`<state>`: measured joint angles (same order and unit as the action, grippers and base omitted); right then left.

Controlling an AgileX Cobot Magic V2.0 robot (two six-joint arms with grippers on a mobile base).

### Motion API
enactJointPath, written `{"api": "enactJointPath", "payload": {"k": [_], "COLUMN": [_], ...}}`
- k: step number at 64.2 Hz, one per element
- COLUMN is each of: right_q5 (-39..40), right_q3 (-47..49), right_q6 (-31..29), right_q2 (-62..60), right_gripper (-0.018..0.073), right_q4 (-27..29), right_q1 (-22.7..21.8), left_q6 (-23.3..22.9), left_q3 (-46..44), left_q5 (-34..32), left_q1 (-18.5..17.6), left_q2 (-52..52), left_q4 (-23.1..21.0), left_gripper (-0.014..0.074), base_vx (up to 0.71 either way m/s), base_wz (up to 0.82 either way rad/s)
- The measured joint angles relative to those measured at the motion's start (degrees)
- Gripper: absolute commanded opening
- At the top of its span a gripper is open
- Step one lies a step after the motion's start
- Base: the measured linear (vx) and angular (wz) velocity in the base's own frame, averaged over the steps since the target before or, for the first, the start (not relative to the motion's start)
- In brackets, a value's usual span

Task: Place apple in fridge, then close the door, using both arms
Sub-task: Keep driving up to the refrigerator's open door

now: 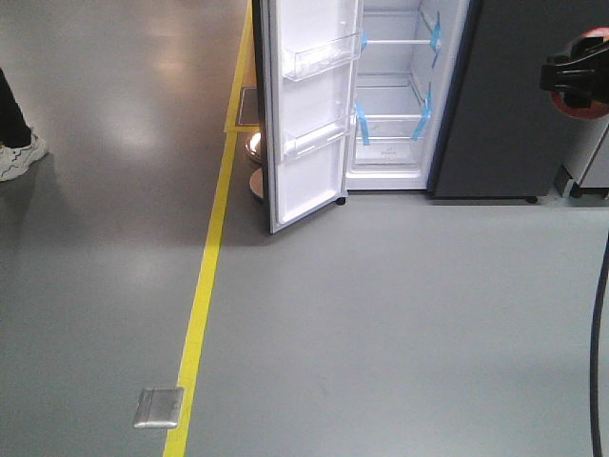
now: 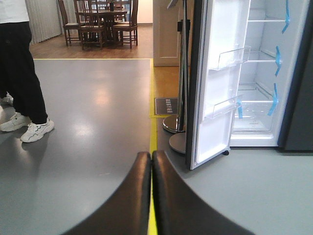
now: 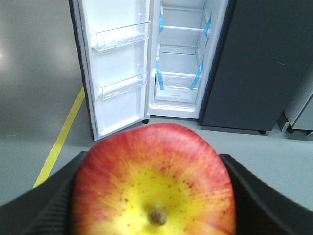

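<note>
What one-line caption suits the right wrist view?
A red-yellow apple clamped in the right gripper, facing the open fridge, its door swung wide.

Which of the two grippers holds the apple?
The right gripper: the apple sits between its fingers. The left gripper is shut and empty.

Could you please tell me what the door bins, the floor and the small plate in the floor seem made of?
Door bins: clear glossy plastic, by the look; the white behind shows through. Floor: smooth grey coating, perhaps epoxy or sealed concrete; it reflects soft patches of light. Floor plate: probably brushed metal, given its silvery streaked sheen.
</note>
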<state>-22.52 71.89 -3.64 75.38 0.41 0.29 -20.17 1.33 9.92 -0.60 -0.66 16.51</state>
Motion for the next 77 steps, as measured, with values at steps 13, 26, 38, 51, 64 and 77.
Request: {"api": "enactJointPath", "payload": {"k": [13,26,38,51,64,77], "right_q5": [0.0,0.0,0.0,-0.1,-0.1,0.0], "right_q3": [0.0,0.0,0.0,0.0,0.0,0.0], "right_q6": [0.0,0.0,0.0,0.0,0.0,0.0], "right_q2": [0.0,0.0,0.0,0.0,0.0,0.0], "right_gripper": [0.0071,0.0071,0.0071,0.0071,0.0071,0.0071], "right_q4": [0.0,0.0,0.0,0.0,0.0,0.0], "right_q1": [0.0,0.0,0.0,0.0,0.0,0.0], "left_q6": [0.0,0.0,0.0,0.0,0.0,0.0], "left_q3": [0.0,0.0,0.0,0.0,0.0,0.0], "left_q5": [0.0,0.0,0.0,0.0,0.0,0.0], "left_q1": [0.0,0.0,0.0,0.0,0.0,0.0], "left_q2": [0.0,0.0,0.0,0.0,0.0,0.0], "left_q4": [0.0,0.0,0.0,0.0,0.0,0.0], "left_gripper": [-0.0006,-0.0006,-0.0006,-0.0006,-0.0006,-0.0006], "base_vx": [0.16,0.15,0.14,0.13,0.13,0.14], "base_wz": [-0.03,-0.01,0.0,0.0,0.0,0.0]}}
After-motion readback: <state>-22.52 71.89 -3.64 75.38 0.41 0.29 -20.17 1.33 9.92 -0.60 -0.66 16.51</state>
